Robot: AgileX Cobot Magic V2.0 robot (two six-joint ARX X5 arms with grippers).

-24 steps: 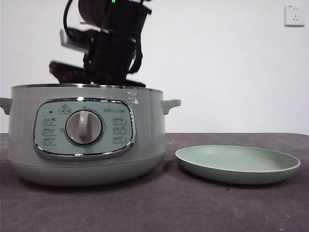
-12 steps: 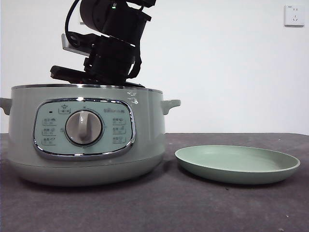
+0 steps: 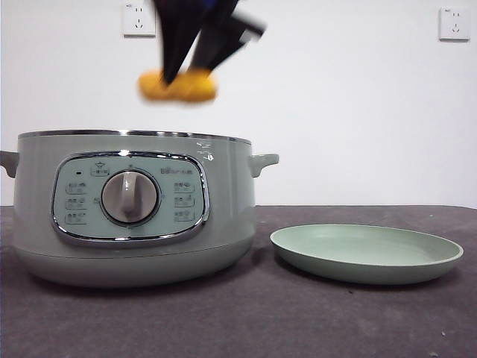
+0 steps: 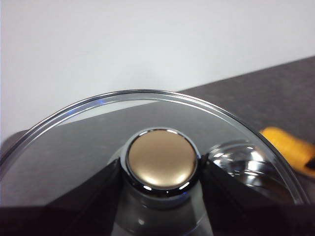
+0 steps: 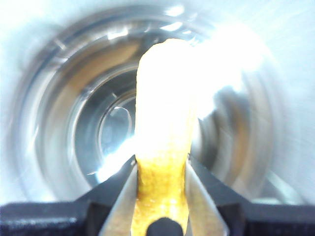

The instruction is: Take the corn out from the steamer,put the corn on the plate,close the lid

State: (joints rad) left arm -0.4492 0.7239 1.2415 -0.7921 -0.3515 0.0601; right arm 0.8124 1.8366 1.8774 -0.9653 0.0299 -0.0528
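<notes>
My right gripper [image 3: 179,74] is shut on the yellow-orange corn [image 3: 179,86] and holds it in the air above the open steamer [image 3: 127,209]. In the right wrist view the corn [image 5: 162,123] stands between the jaws over the shiny steel pot bowl [image 5: 74,123]. My left gripper [image 4: 160,196] is shut on the knob [image 4: 161,160] of the clear glass lid [image 4: 88,128] and holds it off the pot; the corn [image 4: 290,147] shows past the lid's rim. The pale-green plate [image 3: 365,253] lies bare to the right of the steamer.
The dark grey table [image 3: 298,321] runs to the front. A white wall with two sockets [image 3: 455,24] stands behind.
The right gripper has risen out of the steamer with the corn in its jaws; before it was down inside the pot rim.
</notes>
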